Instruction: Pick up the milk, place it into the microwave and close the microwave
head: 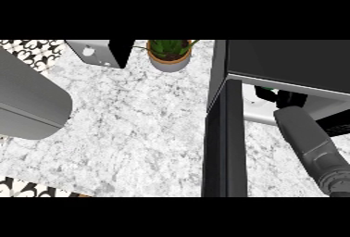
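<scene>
Nearest the lower edge, the marble counter (pixel 137 139) spreads pale grey and veined, and at its lower left corner a strip of black-and-white patterned tile (pixel 21 187) shows past the counter's edge; the same pattern appears again at the upper left. A broad grey forearm (pixel 27 102) fills the left edge, slanting over the counter; its hand lies outside the view. Right of centre, the open microwave door (pixel 224 139) stands edge-on as a tall dark slab, running from the lower edge up to the microwave (pixel 287 62), whose dark top takes up the upper right. Between door and body, the pale cavity floor (pixel 259 113) shows as a light wedge. The right forearm (pixel 314 148) rises from the lower right corner, just beside the door, and reaches into that opening. The right hand (pixel 290 98) is black and lies at the mouth of the cavity, mostly under the microwave's top edge. Its fingers are too hidden to tell whether they are spread or curled. Just left of the hand, a small white shape with a green patch (pixel 263 92) shows inside the cavity; this appears to be the milk, touching or very close to the hand, though which cannot be told. Farther back on the counter stand a potted plant (pixel 169 55) in a pale pot and, to its left, a grey and black appliance (pixel 103 51), partly cut off
</scene>
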You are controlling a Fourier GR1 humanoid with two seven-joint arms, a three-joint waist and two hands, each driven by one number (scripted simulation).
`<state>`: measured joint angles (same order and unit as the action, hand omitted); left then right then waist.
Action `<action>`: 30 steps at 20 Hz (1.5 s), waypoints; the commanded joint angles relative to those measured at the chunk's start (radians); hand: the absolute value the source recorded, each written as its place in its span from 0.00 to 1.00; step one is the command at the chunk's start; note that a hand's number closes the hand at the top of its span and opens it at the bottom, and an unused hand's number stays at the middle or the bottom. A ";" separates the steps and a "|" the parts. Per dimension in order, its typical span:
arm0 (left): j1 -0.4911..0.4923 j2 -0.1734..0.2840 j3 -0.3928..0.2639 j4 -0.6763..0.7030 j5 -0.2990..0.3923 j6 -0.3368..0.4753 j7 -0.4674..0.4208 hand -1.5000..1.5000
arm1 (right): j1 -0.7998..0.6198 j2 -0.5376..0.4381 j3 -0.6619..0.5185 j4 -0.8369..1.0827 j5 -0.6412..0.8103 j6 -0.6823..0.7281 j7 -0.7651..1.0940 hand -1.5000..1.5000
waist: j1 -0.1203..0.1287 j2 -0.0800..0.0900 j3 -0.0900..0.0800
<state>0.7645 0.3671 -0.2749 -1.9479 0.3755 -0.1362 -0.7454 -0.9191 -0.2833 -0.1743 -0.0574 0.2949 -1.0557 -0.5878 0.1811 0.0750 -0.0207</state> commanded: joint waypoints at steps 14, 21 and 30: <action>-0.040 -0.007 0.006 0.031 -0.015 0.005 0.003 0.00 | -0.071 0.133 0.079 0.033 0.079 0.239 -0.023 0.00 | -0.013 -0.011 0.029; -0.025 -0.013 0.000 0.033 -0.020 0.001 -0.011 0.00 | -0.057 0.158 -0.013 -0.049 -0.017 0.400 -0.110 0.00 | -0.050 -0.023 0.029; -0.005 -0.016 -0.002 0.005 -0.020 0.007 -0.006 0.00 | 0.060 0.185 -0.124 -0.089 -0.136 0.636 -0.283 0.00 | -0.100 -0.041 0.027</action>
<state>0.7528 0.3517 -0.2816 -1.9287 0.3499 -0.1302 -0.7515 -0.8907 -0.1147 -0.2527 -0.1321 0.2097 -0.5287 -0.8128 0.0973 0.0438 0.0071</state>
